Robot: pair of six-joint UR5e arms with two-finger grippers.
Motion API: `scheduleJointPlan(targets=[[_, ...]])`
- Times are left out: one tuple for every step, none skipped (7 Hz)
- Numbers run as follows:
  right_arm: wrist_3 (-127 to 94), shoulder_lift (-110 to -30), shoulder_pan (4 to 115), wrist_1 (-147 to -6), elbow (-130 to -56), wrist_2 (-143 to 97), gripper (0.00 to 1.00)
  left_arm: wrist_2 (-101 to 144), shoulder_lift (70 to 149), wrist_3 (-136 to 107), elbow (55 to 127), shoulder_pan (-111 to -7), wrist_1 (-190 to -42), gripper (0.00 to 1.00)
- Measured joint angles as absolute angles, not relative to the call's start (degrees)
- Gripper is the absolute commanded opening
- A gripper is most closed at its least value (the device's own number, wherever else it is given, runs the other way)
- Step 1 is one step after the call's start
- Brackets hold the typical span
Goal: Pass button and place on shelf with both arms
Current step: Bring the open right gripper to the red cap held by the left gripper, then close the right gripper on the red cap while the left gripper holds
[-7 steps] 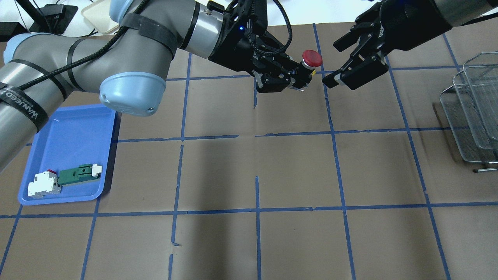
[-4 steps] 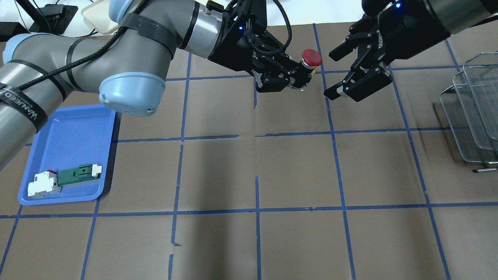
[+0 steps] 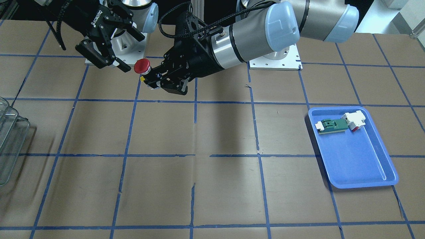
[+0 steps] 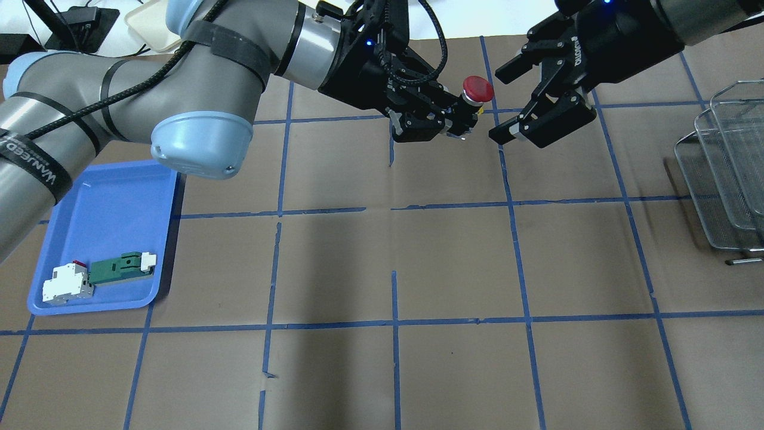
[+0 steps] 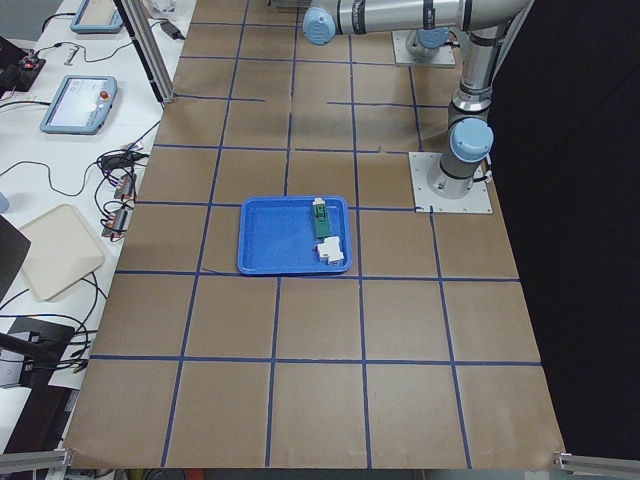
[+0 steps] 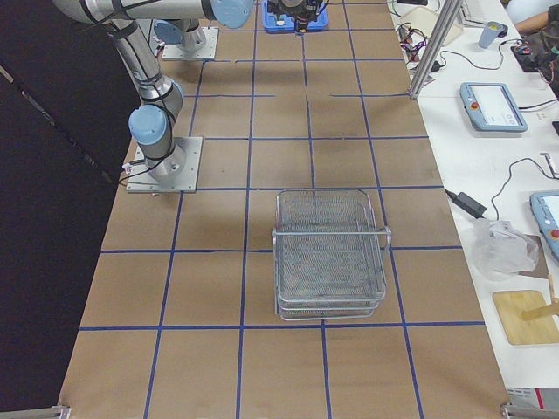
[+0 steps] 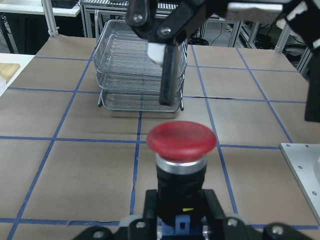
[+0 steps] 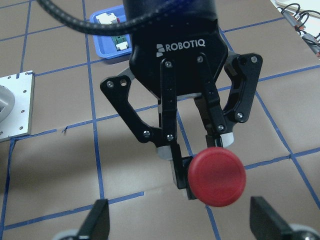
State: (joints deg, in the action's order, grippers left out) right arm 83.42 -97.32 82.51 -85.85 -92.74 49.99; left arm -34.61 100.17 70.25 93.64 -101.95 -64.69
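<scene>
The button [image 4: 478,88], with a red mushroom cap on a black body, is held in the air by its body in my shut left gripper [image 4: 462,119], cap pointing at the right gripper. It also shows in the front view [image 3: 142,66], the left wrist view [image 7: 181,137] and the right wrist view [image 8: 217,176]. My right gripper [image 4: 494,106] is open and empty, its fingertips just short of the cap, one on each side. The wire shelf [image 4: 725,179] stands at the table's right edge and shows in the right exterior view [image 6: 330,253].
A blue tray [image 4: 113,209] at the left front holds a green-and-white connector part [image 4: 122,267] and a white part [image 4: 67,285]. The brown table [image 4: 394,269] carries a blue tape grid. The arms' base plates [image 3: 275,61] lie at the robot's side.
My right gripper has edged left toward the button's cap and turned a little, staying open. My left gripper and the button have held still.
</scene>
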Motion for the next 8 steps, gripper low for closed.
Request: scheduleJointPlan(targets=[[83.24, -97.18, 82.52, -86.17, -92.75, 49.78, 1.00, -34.53, 100.11, 70.23, 93.67, -101.99, -64.69, 0.00], [83.12, -96.74, 82.53, -86.38, -92.73, 49.70, 1.00, -34.43, 99.92, 70.12, 93.69, -102.07, -64.69, 0.00], [83.04, -96.11, 82.59, -86.74, -92.68, 49.65, 1.00, -34.26, 99.48, 69.86, 93.79, -102.13, -64.73, 0.00], [82.88, -95.57, 82.80, -87.16, -92.63, 49.60, 1.00, -34.04, 98.97, 69.65, 94.09, -102.18, -64.81, 0.00], [82.55, -95.34, 83.19, -87.39, -92.56, 49.58, 1.00, -33.98, 98.50, 69.57, 94.70, -102.20, -64.82, 0.00], [81.92, -95.31, 83.60, -87.51, -92.50, 49.58, 1.00, -33.99, 97.99, 69.54, 95.45, -102.21, -64.80, 0.00], [81.26, -95.33, 83.96, -87.54, -92.48, 49.57, 1.00, -34.01, 97.58, 69.53, 95.99, -102.21, -64.79, 0.00], [80.84, -95.35, 84.12, -87.54, -92.48, 49.55, 1.00, -34.00, 97.33, 69.52, 96.21, -102.21, -64.66, 0.00]])
